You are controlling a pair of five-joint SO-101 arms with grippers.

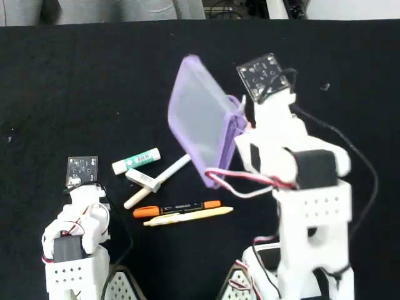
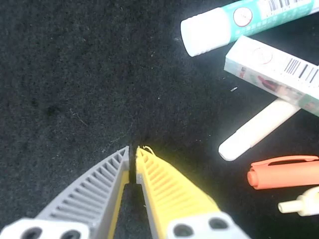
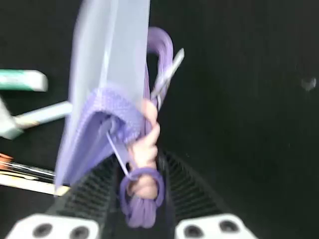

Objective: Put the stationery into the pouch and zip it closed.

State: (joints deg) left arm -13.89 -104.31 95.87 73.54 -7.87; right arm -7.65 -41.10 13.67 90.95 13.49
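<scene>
Black bench (image 1: 62, 81) under both arms: my right pincer (image 3: 142, 167) pinches the purple pouch (image 1: 200, 122) at its edge, tilted up. My left pincer (image 2: 133, 155) is pressed together, near the glue stick (image 1: 136, 160) and orange marker (image 1: 178, 208).

A robotics lab is indicated: the bench (image 1: 50, 75) is draped in black cloth; left arm (image 1: 75, 244) and right arm (image 1: 309, 187) are mounted, wiring (image 1: 247, 192) exposed.

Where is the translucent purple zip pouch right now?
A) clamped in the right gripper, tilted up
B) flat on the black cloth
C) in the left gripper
A: the right gripper is shut on one end of the translucent purple zip pouch, which it holds tilted up.
</scene>
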